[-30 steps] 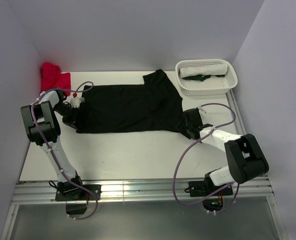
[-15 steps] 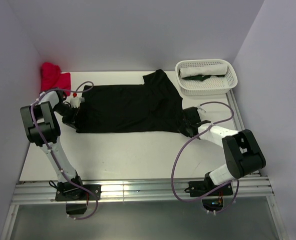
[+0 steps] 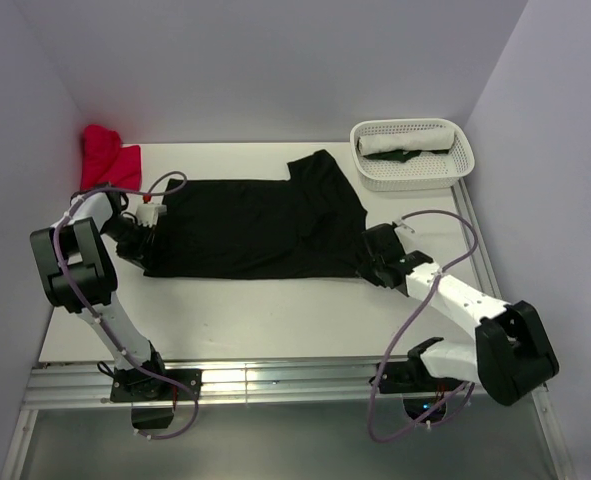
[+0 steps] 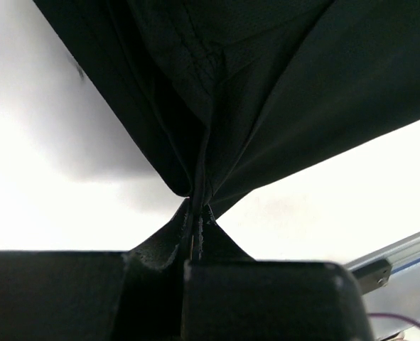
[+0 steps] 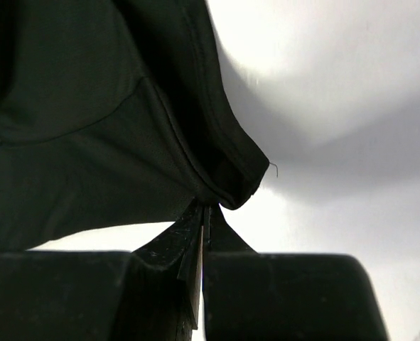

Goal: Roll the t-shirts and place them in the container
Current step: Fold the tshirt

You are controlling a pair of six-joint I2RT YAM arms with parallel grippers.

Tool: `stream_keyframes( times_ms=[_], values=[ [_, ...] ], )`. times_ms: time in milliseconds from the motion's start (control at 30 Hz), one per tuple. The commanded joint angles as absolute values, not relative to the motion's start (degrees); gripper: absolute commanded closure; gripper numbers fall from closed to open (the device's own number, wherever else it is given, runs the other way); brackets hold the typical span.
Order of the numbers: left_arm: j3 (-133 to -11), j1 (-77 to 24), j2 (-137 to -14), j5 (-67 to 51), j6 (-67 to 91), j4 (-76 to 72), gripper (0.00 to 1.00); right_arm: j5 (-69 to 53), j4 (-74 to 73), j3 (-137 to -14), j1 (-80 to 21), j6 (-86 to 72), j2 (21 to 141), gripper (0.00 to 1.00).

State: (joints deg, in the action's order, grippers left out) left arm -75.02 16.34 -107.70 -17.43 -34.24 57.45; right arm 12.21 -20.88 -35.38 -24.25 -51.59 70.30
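Black fabric is taking up the middle of the white table. The black t-shirt is lying spread flat from left to right, with one sleeve pointing toward the far right. Around it we are seeing a red cloth crumpled in the far left corner. A white lattice basket is sitting in the far right corner, near that sleeve but not touching it. The basket is holding a white roll, with a darker bundle lying just on its near side. A metal rail is running along the near edge, where both arm bases are standing.

We are keeping the left arm folded tightly along the left side of the table, its wrist turning right and reaching the shirt's near left corner. We are stretching the right arm low over the table from the near right, its forearm pointing far and left to the shirt's near right corner.

From above, the cloth and the wrists are hiding the fingertips, so we are reading the grips from the wrist cameras. There the left gripper is pinching a gathered fold of the shirt's edge, with its fingers pressed together and the cloth fanning out above them. The right gripper is clamping the hem at its corner in the same way, with its fingers squeezed onto the fabric and a loose thread sticking out beside the fold.
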Motion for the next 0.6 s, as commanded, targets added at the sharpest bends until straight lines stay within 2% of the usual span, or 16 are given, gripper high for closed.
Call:
stream_keyframes(
  times_ms=[0, 467, 500, 567],
  values=[
    [-72.3, 17.4, -103.5, -15.6, -38.1, 59.2, 1.0, 15.5, -28.3, -34.2, -27.8, -55.5, 66.1, 1.0],
    [-64.3, 18.5, -97.6, -12.2, -44.0, 60.9, 1.0, 17.8, -38.6, -30.4, -41.3, -69.2, 54.3, 1.0],
    [-64.0, 18.4, -97.7, -12.2, -44.1, 60.8, 1.0, 17.6, -38.2, -30.2, -41.7, -69.4, 54.1, 0.99],
    [-64.2, 18.5, -98.3, -12.4, -44.0, 61.1, 0.98, 17.8, -38.0, -30.0, -42.5, -69.9, 54.5, 0.85]
  ],
)
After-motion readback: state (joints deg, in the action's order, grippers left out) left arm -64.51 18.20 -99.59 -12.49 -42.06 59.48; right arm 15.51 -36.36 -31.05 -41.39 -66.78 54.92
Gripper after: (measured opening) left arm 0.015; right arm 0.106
